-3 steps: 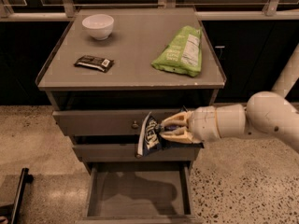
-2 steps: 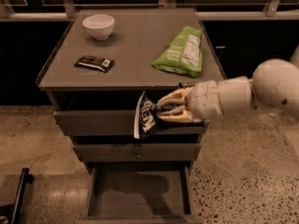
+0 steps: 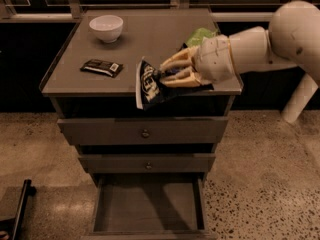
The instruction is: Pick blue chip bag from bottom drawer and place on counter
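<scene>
Gripper above counter holds blue chip bag, half-hiding green bag.

Saw dark blue with white lettering and a white end on the blue chip bag, pinched in the cream-beige gripper over the near edge of the plain grey counter, right of middle. Found a white bowl at the far left, a dark brown bar wrapper with a small white patch at the near left, and a light-green bag at the far right. Noted plain grey in the open bottom drawer and a tan speckled floor.
</scene>
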Robot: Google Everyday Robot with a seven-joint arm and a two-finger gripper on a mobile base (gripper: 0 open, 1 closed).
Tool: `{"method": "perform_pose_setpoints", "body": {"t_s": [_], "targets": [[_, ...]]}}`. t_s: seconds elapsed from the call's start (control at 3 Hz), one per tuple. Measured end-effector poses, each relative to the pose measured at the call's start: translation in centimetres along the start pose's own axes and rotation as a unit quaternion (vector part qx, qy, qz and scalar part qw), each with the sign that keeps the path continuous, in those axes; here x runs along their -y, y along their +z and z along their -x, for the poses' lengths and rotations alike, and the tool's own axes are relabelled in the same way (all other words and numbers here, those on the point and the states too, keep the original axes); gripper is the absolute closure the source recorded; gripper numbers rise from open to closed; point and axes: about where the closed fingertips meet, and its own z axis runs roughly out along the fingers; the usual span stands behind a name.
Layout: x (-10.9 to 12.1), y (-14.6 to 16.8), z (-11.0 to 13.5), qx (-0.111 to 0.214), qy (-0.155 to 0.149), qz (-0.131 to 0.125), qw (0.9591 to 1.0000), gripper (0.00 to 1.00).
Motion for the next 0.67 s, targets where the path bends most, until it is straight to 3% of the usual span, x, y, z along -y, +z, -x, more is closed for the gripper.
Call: {"method": "perform_pose_setpoints", "body": {"t_s": [0.67], "targets": [[8.1,3.7,-0.7,0.051,-0.017,0.027,0.9982,1.0]]}}
